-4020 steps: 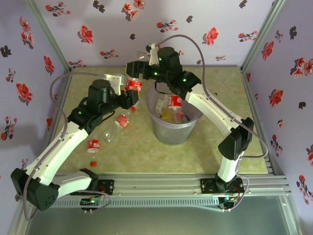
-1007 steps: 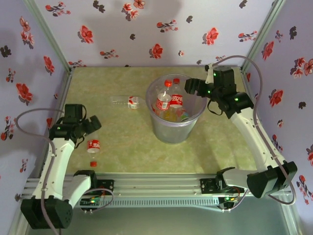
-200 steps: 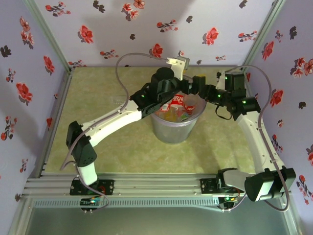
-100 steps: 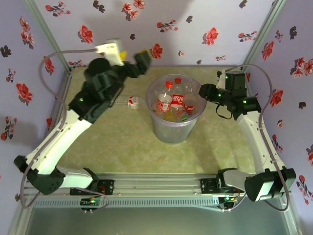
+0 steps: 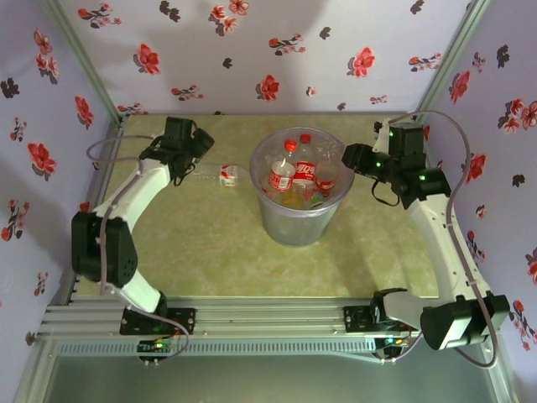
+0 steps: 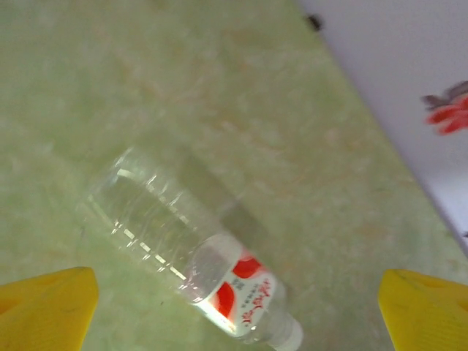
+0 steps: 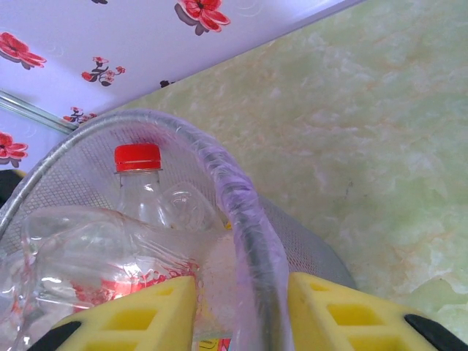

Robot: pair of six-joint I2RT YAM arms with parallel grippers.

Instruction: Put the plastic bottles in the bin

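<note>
We see the pale green marbled surface (image 5: 210, 252) with the bin (image 5: 294, 225) standing upright near its middle. Several plastic bottles (image 5: 302, 168) stand and lean inside the bin, two of them showing red caps. Our right hand (image 5: 348, 158) sits at the bin's right rim, closed narrow on it with one finger inside the wall and one outside. Our left hand (image 5: 195, 144) hangs spread wide over the far left of the surface. Below it, between the fingers, one clear red-labelled bottle (image 6: 197, 263) lies on its side, just left of the bin.
</note>
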